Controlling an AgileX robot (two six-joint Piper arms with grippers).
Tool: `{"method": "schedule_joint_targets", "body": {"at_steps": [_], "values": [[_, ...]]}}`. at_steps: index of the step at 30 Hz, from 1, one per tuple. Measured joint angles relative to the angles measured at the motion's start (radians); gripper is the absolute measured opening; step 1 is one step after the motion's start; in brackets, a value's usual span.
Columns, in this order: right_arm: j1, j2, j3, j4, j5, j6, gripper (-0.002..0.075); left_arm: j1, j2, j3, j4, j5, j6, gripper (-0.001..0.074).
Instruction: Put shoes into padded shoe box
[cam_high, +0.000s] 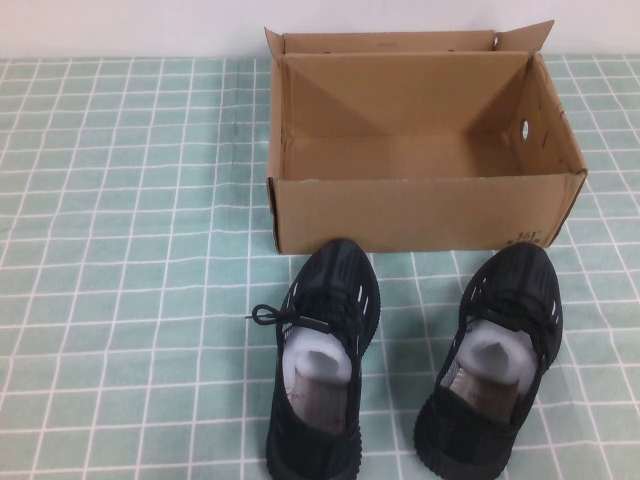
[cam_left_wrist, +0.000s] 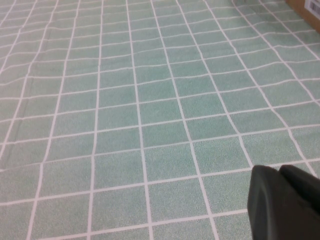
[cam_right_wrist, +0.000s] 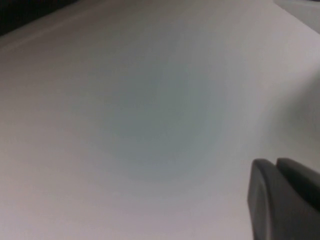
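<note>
Grip each of the 2 shoes (cam_high: 322, 360) mid-body, lift into open box (cam_high: 420, 215); left tool (cam_left_wrist: 285, 202) over bare counter (cam_left_wrist: 150, 125), right tool (cam_right_wrist: 285, 200) facing blank white, both pressed together.

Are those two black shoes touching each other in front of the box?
Apart. The high view shows a strip of green checked cloth between the left shoe and the right shoe. Neither gripper appears there.

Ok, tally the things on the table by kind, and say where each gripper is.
Black sneakers: 2, left one, right one
Cardboard box: 1
Total: 3
Left gripper: above bare checked cloth, holding nothing.
Right gripper: facing a blank pale surface, holding nothing.
</note>
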Motion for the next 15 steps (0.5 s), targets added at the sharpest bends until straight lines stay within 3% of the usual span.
{"method": "schedule_joint_targets", "body": {"at_steps": [1,5,6,7,11,12,15], "values": [[0.0,0.0,0.079,0.052,0.028,0.005,-0.0008,0.0,0.0,0.0,0.0,0.0,0.0,-0.0004],[0.0,0.0,-0.19,-0.135,0.264,0.087,-0.0008,0.0,0.0,0.0,0.0,0.0,0.0,-0.0004],[0.0,0.0,-0.227,-0.141,0.344,0.102,-0.0008,0.0,0.0,0.0,0.0,0.0,0.0,-0.0004],[0.0,-0.001,-0.143,-0.097,0.41,0.109,-0.0008,0.0,0.0,0.0,0.0,0.0,0.0,-0.0004],[0.0,0.023,-0.302,-0.121,0.746,0.124,-0.0008,0.0,0.0,0.0,0.0,0.0,0.0,-0.0004],[0.0,0.046,-0.446,-0.135,0.836,0.125,-0.0008,0.0,0.0,0.0,0.0,0.0,0.0,-0.0004],[0.0,0.134,-0.437,-0.123,1.055,0.118,-0.0008,0.0,0.0,0.0,0.0,0.0,0.0,-0.0004]]}}
